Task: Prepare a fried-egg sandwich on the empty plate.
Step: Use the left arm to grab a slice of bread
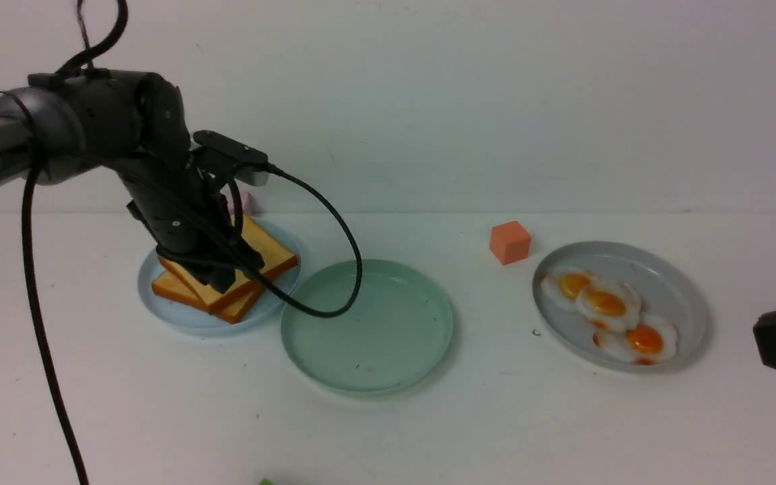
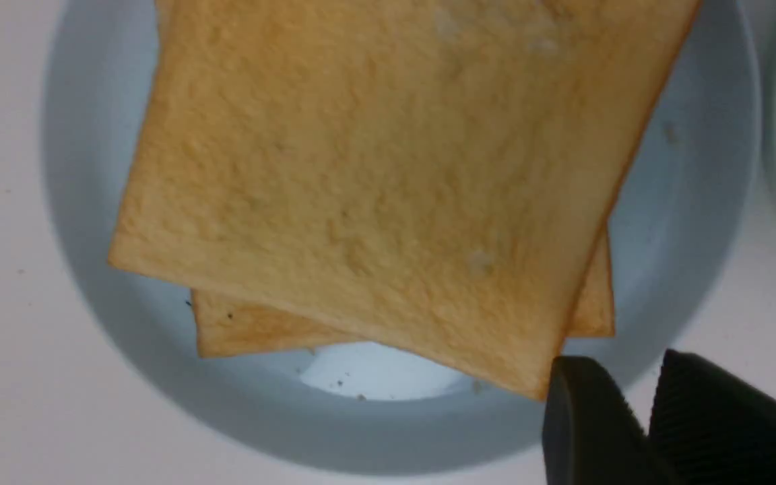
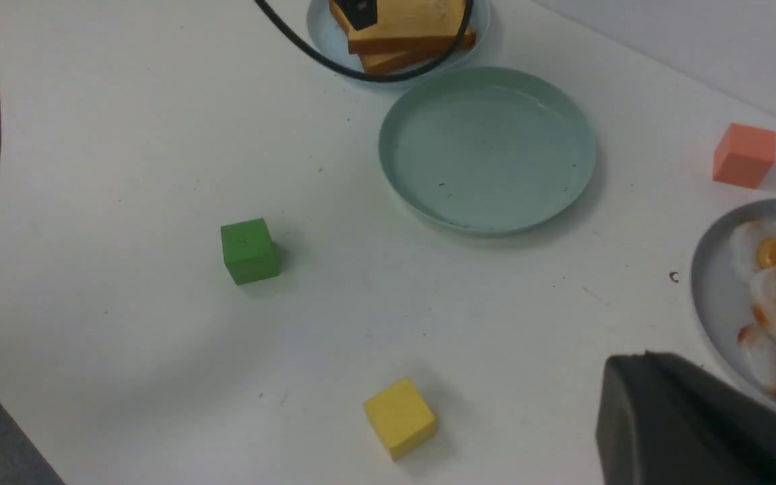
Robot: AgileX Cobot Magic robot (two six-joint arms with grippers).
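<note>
We are seeing two toast slices (image 1: pixel 263 246) lying stacked askew on the light blue plate (image 1: pixel 196 325), at the robot's left, while the left gripper (image 2: pixel 630 384) is hovering at a corner of the upper one. Its fingers are standing slightly apart, and we are seeing no bread gripped between them. Beside that plate, the mint-green plate (image 1: pixel 388 350) is sitting bare; farther right, three fried eggs (image 1: pixel 607 303) are resting on the grey plate (image 1: pixel 688 323). The right gripper (image 3: pixel 640 360) is showing its fingers together, holding nothing that we are able to see.

We are judging the sandwich to be at its very start: bottom slice, egg and top slice are all awaiting transfer.

In the front view, the left arm (image 1: pixel 166 195) is hiding part of the bread and a pink object (image 1: pixel 246 202) behind, whose shape we are not making out. The frame is cutting off most of the right gripper.
</note>
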